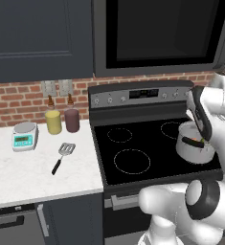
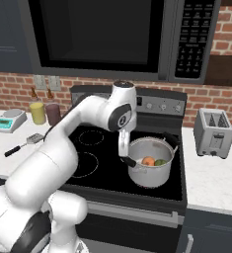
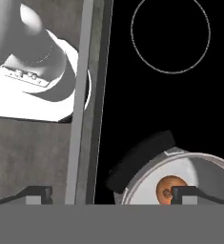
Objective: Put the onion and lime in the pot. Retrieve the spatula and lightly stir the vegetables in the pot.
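The steel pot (image 2: 147, 180) stands on the stove's front right burner. Inside it lie the orange-tan onion (image 2: 148, 161) and, to its right, the green lime (image 2: 160, 162). My gripper (image 2: 125, 156) hangs open and empty just over the pot's left rim. In the hand view the gripper (image 3: 111, 195) has its tips spread wide, and the onion (image 3: 168, 189) shows in the pot (image 3: 142, 188) beside the pot's dark handle. The spatula (image 1: 62, 156) lies flat on the white counter left of the stove, well away from the gripper (image 1: 200, 139); its silver head points toward the wall.
A digital scale (image 1: 25, 136), a yellow jar (image 1: 53, 121) and a purple jar (image 1: 72, 119) stand at the back of the left counter. A silver toaster (image 2: 213, 132) sits on the right counter. A microwave hangs low over the stove.
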